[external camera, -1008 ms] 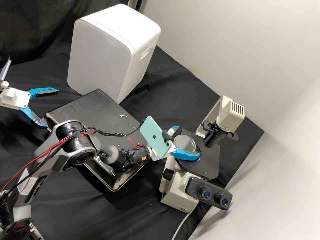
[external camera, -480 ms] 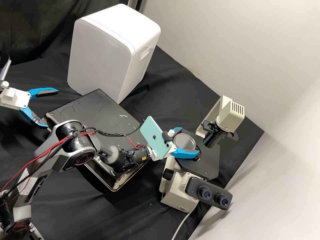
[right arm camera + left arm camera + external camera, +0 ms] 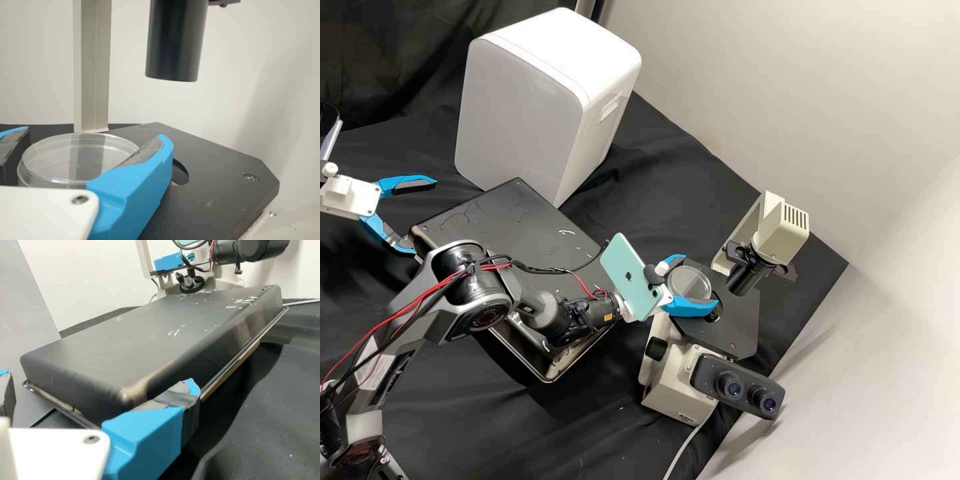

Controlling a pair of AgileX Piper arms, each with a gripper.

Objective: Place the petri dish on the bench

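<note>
Though the task called for the petri dish (image 3: 687,280) to end up on the surface (image 3: 667,173), it sat on the black stage (image 3: 737,330) of the microscope (image 3: 677,380), under the dark condenser tube (image 3: 175,40), with none of the carrying done as far as I could judge. What looked finished was the grasp: the right gripper (image 3: 696,284) had its blue fingers (image 3: 137,185) on either side of the dish (image 3: 75,157), the pads pressed to its clear wall from what the right wrist view gave, so I took it as gripped. Left to do, by my reckoning, were the lift off the stage (image 3: 215,170), the swing clear of the microscope, and the setting down on the surface.

The dish lay flat, its broad round face turned upward and its low wall standing upright. Being round, it had no long axis to speak of; its only axis ran straight up and down. Whether it wore a lid I could not tell.

The left gripper (image 3: 420,213) hung well apart from all this, its fingers (image 3: 150,440) spread wide at the corner of a flat black case (image 3: 507,220).
</note>
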